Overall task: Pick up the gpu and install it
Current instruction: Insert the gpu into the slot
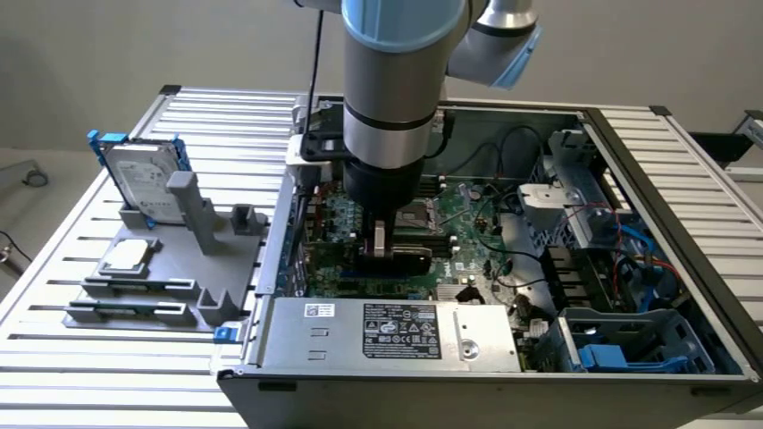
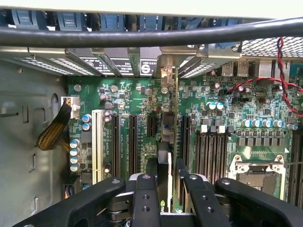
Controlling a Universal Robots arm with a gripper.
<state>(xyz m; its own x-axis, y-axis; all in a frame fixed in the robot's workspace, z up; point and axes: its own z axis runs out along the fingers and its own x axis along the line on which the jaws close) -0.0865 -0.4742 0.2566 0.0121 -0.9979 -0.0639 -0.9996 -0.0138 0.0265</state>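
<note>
On the table (image 1: 107, 375), the holder (image 1: 179, 308) bearing the hard drive (image 1: 141, 183) and processor chip (image 1: 129, 256) lies to the exterior view's left of the computer case (image 1: 667, 134); inside the case the gpu (image 2: 164, 165) stands edge-on in the gripper (image 2: 166, 189), over the motherboard (image 2: 128, 94) (among its slots (image 2: 116, 142))

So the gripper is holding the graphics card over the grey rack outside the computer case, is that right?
Not quite: the gripper is holding the graphics card inside the computer case, over the green motherboard, as the wrist view shows.
</note>
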